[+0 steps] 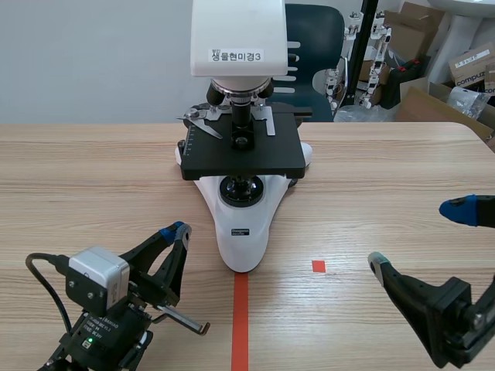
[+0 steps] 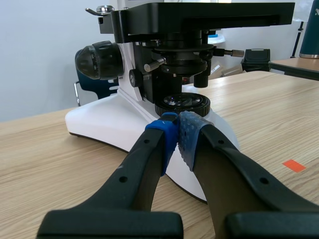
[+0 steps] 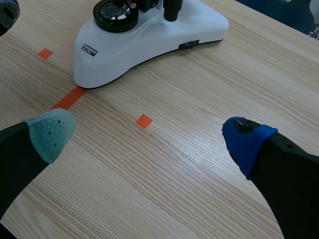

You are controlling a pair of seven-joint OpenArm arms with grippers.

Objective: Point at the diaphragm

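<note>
I see a light wooden table (image 1: 93,170) with fine grain. On it, near the middle, stands 1 white-and-black microscope (image 1: 243,228), upright on its white base. The base's front meets an orange-red tape line (image 1: 240,321), and 2 small orange-red tape squares lie beside it.

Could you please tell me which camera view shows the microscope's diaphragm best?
The left wrist view: it looks sideways under the stage at the diaphragm. In the scene view the stage covers it; the right wrist view shows little beyond the base.
</note>
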